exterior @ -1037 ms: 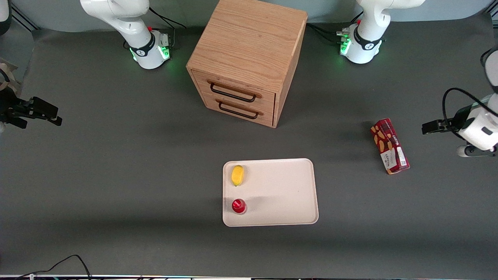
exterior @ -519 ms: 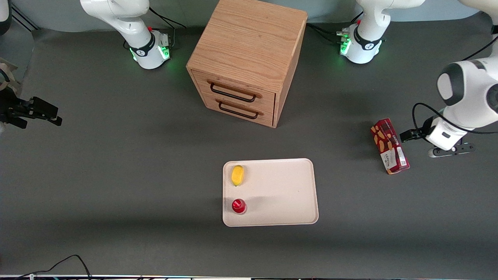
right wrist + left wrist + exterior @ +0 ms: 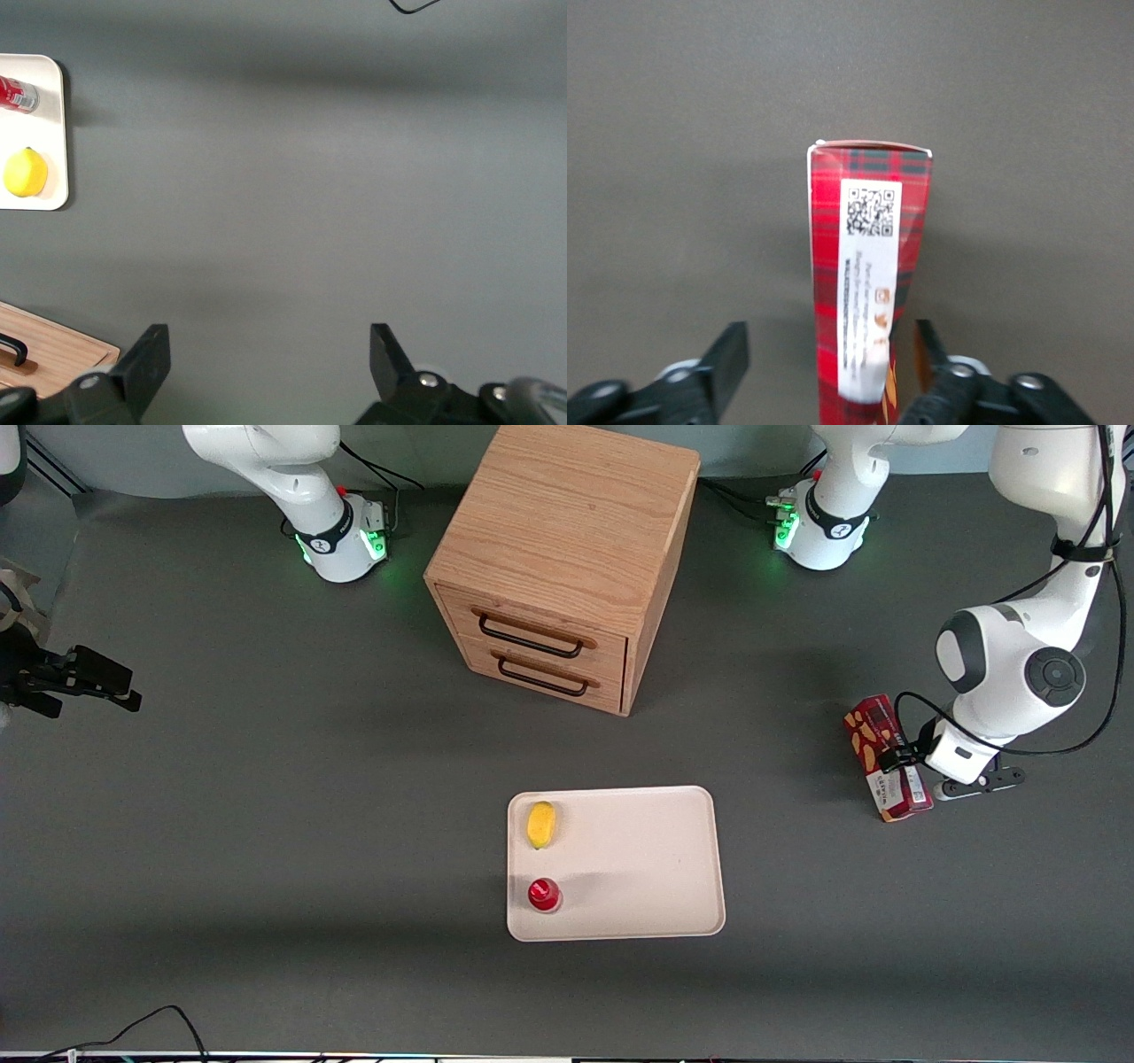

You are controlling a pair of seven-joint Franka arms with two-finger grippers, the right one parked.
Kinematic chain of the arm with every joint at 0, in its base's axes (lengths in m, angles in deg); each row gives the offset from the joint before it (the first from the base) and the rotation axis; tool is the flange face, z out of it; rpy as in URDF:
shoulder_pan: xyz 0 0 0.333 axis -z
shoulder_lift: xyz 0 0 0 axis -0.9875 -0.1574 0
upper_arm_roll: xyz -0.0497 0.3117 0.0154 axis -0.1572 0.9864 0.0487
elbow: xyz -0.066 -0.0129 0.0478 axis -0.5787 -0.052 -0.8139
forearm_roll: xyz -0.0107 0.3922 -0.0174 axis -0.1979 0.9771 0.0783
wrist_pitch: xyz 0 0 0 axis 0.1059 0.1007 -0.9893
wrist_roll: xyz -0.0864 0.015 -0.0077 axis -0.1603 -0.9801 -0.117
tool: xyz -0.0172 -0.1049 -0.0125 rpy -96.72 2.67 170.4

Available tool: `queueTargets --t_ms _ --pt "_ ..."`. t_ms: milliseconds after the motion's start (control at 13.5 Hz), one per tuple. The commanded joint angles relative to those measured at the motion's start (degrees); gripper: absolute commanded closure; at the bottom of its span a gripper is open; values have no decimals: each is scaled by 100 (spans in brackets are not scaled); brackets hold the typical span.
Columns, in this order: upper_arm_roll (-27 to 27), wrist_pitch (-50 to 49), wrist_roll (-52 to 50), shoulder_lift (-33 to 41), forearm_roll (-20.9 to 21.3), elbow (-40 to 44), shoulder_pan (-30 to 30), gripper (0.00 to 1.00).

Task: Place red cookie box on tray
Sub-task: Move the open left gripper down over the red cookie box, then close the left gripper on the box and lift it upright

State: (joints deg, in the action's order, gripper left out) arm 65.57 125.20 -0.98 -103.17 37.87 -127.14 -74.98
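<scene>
Front view: pincer (image 3: 897,760) spread over one red cookie box (image 3: 877,737); one tray (image 3: 638,859).

lighting is even and diffuse from overhead. the wooden cabinet (image 3: 567,558) casts a soft shadow on the tabletop (image 3: 266,824). the left arm's gripper (image 3: 833,381), above the red cookie box (image 3: 866,274), appears sharp in the wrist view; the box's label is slightly blurred.

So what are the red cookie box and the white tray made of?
The red cookie box looks like thin printed cardboard: sharp folded edges, a tartan print and a stuck-on white label. The gripper hangs over it with fingers open on either side. The tray looks like smooth matte plastic, with rounded corners and a moulded low rim, though that's less certain.
</scene>
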Motion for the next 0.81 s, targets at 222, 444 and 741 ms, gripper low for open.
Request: queueTargets --t_ms 222,444,741 --pt "-124 -451 -121 364 -110 105 98 100" --pt "-186 -2029 -165 1251 -41 665 107 100" --pt "-195 -5263 -121 1570 196 2964 116 100"
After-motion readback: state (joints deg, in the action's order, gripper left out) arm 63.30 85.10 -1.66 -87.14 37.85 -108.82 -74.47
